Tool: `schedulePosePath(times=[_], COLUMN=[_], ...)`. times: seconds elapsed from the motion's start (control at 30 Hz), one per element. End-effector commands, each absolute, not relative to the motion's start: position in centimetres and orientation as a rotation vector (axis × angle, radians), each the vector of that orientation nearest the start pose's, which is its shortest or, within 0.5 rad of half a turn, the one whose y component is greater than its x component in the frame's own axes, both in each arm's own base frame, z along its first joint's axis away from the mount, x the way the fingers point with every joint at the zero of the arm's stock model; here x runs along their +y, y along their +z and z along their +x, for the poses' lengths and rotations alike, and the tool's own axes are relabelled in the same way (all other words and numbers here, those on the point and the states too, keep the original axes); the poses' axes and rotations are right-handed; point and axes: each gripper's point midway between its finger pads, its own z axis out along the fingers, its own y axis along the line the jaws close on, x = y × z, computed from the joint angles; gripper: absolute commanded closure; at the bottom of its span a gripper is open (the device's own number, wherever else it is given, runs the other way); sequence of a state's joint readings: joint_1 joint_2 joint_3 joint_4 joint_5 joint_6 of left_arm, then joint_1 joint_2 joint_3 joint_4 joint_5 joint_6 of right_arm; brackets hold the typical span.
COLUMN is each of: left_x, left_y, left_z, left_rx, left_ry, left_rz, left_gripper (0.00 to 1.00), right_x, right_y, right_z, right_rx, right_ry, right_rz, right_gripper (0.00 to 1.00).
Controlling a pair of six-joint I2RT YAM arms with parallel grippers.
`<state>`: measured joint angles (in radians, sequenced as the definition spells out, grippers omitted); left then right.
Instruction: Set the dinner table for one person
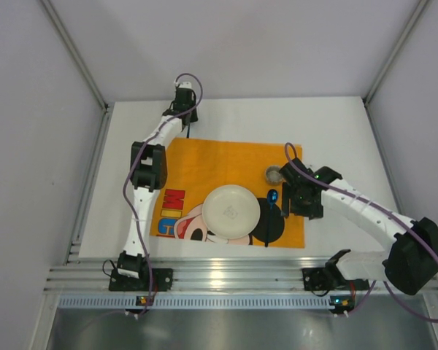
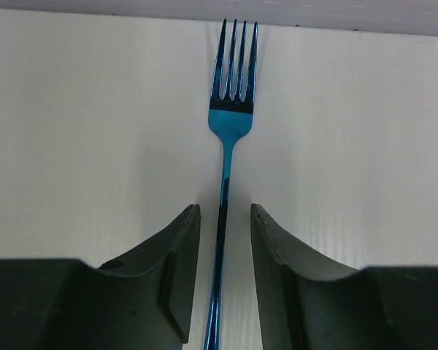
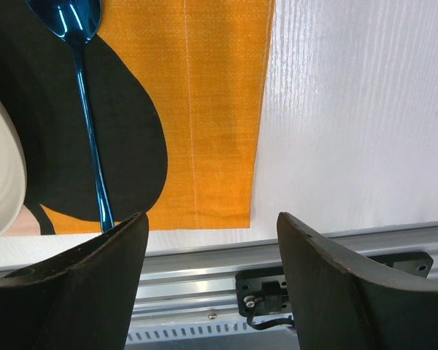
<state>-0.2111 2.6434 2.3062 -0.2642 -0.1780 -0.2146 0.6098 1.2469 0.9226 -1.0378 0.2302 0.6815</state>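
A blue metal fork (image 2: 231, 120) lies on the white dinner table (image 1: 336, 138) near its far edge, tines pointing away. My left gripper (image 2: 225, 211) is open, its jaws either side of the fork's handle with a gap on both sides; in the top view it (image 1: 184, 95) sits at the back left and hides the fork. My right gripper (image 3: 212, 219) is open and empty, over the placemat's right edge (image 1: 292, 195). A white plate (image 1: 231, 210) and a blue spoon (image 1: 272, 202) lie on the orange placemat (image 1: 219, 160). The spoon also shows in the right wrist view (image 3: 87, 131).
A small round cup (image 1: 274, 174) stands on the placemat behind the spoon. An aluminium rail (image 1: 226, 273) with the arm bases runs along the near edge. Grey walls enclose the table on three sides.
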Motion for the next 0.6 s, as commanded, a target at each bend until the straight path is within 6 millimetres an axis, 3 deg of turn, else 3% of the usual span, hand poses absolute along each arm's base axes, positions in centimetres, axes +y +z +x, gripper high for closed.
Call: schedulePosePath(times=[0.0, 0.3, 0.33, 0.4, 0.53, 0.57], left_x=[-12.3, -11.3, -11.3, -11.2, -11.0, -10.8], left_y=[4.3, 0.6, 0.6, 0.9, 2.3, 3.6], left_z=[67.5, 66.4, 66.5, 66.9, 67.7, 68.0], left_rx=[2.170, 2.275, 2.276, 2.259, 2.222, 2.200], left_ry=[-0.071, -0.061, -0.071, -0.079, -0.097, -0.113], left_rz=[-0.097, -0.119, -0.121, -0.120, -0.128, -0.137], left_gripper=[0.61, 0.80, 0.85, 0.99, 1.00, 1.00], right_x=[10.9, 11.1, 11.2, 11.3, 11.5, 11.6], right_y=[9.4, 9.3, 9.2, 9.1, 9.2, 9.5], right_z=[18.9, 19.3, 19.3, 19.3, 20.1, 20.6], right_rx=[2.810, 2.816, 2.817, 2.823, 2.812, 2.801], right_ry=[-0.066, -0.071, -0.066, -0.067, -0.070, -0.077], right_rz=[0.143, 0.150, 0.150, 0.145, 0.125, 0.106], right_gripper=[0.29, 0.29, 0.29, 0.29, 0.29, 0.29])
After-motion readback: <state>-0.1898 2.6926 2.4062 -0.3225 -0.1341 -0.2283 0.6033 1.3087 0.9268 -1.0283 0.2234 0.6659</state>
